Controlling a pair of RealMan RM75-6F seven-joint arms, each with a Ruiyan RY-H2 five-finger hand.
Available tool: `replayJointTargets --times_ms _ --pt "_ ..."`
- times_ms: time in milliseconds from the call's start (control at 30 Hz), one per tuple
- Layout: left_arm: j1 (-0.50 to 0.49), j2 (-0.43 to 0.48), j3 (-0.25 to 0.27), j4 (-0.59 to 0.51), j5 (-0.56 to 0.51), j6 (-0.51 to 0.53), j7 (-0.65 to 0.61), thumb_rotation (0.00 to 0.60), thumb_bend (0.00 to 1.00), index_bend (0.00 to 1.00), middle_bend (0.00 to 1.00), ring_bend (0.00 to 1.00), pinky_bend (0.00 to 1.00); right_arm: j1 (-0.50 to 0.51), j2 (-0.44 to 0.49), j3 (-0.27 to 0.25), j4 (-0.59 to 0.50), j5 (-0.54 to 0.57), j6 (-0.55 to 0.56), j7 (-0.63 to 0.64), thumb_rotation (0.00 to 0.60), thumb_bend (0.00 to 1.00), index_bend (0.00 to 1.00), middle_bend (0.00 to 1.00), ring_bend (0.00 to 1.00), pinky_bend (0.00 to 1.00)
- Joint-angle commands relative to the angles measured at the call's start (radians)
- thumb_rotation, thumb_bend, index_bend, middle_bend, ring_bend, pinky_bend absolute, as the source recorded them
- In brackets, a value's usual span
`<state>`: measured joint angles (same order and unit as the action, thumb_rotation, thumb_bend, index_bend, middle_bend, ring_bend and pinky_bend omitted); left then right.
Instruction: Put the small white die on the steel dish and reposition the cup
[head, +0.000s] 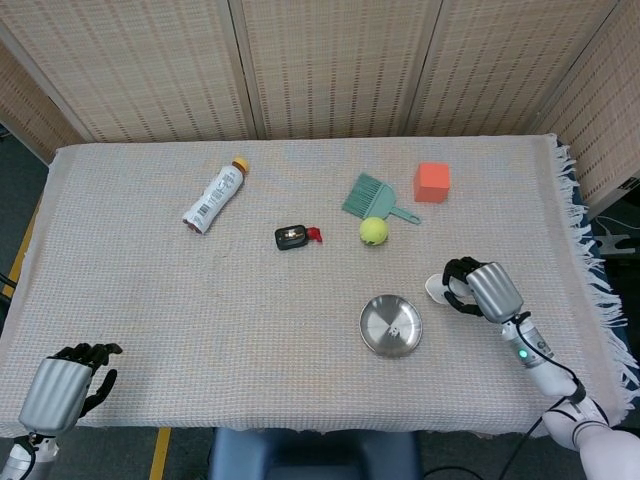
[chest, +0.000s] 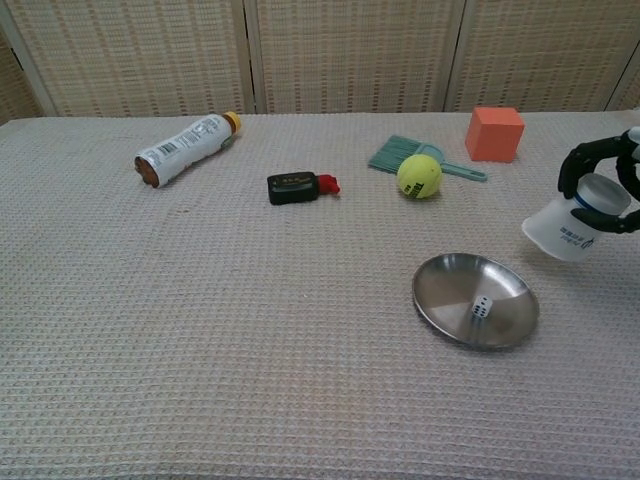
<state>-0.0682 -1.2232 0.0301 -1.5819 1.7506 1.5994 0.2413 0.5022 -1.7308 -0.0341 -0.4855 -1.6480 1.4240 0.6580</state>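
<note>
Head view. The right hand (head: 478, 289) grips the white plastic cup (head: 437, 290), fingers wrapped around its body; the cup's wide mouth points to the left of frame. Cup and hand sit just to the right of the round steel dish (head: 391, 325), apart from it. The small white die (head: 397, 329) lies inside the dish, near its middle. The left hand (head: 62, 390) rests at the near left corner of the beige woven tablecloth (head: 200, 300), fingers curled inward with nothing in them. Farther back on the cloth: a white plastic bottle with an orange cap (head: 213, 196) lying on its side, a small black device with a red tab (head: 295, 236), a yellow-green tennis ball (head: 373, 231) touching a teal hand brush (head: 373, 198), and an orange cube (head: 432, 182) just to the right of the brush.

Chest view. The right hand (chest: 603, 178) holds the cup (chest: 570, 222) tilted, mouth facing down and left; whether it is clear of the cloth cannot be told. The cup is to the upper right of the dish (chest: 445, 285). The die (chest: 481, 308) rests in the dish, right of centre, dark pips visible. The bottle (chest: 185, 148), black device (chest: 300, 186), tennis ball (chest: 419, 175), brush (chest: 400, 154) and cube (chest: 494, 133) lie along the far half of the cloth (chest: 200, 330). The left hand does not appear in this view.
</note>
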Motion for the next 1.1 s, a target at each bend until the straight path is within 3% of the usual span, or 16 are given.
replayJointTargets --times_ms 33,233,400,667,1100 --pt "0.001 0.002 -0.001 0.0 0.001 0.004 -0.005 0.6 0.39 0.41 0.53 0.5 0.64 0.047 0.056 -0.029 -0.187 -0.061 0.018 0.003 0.6 0.3 0.62 0.54 0.46 0.73" --pt "0.001 0.004 -0.002 0.002 -0.001 0.006 -0.017 0.6 0.39 0.41 0.53 0.5 0.64 0.088 0.15 -0.033 -0.452 -0.054 -0.088 -0.073 0.6 0.3 0.62 0.54 0.46 0.73" --pt "0.0 0.004 -0.002 0.002 -0.003 0.005 -0.019 0.6 0.39 0.41 0.53 0.5 0.64 0.1 0.177 -0.034 -0.531 -0.05 -0.127 -0.086 0.6 0.3 0.62 0.54 0.46 0.73" --pt "0.0 0.005 -0.002 0.001 -0.003 0.006 -0.02 0.6 0.39 0.41 0.53 0.5 0.64 0.104 0.192 -0.035 -0.568 -0.046 -0.164 -0.122 0.6 0.3 0.62 0.54 0.46 0.74" --pt "0.001 0.007 -0.003 0.0 -0.003 0.009 -0.027 0.6 0.39 0.41 0.53 0.5 0.64 0.115 0.139 -0.042 -0.517 -0.045 -0.222 -0.12 0.6 0.3 0.62 0.54 0.46 0.74"
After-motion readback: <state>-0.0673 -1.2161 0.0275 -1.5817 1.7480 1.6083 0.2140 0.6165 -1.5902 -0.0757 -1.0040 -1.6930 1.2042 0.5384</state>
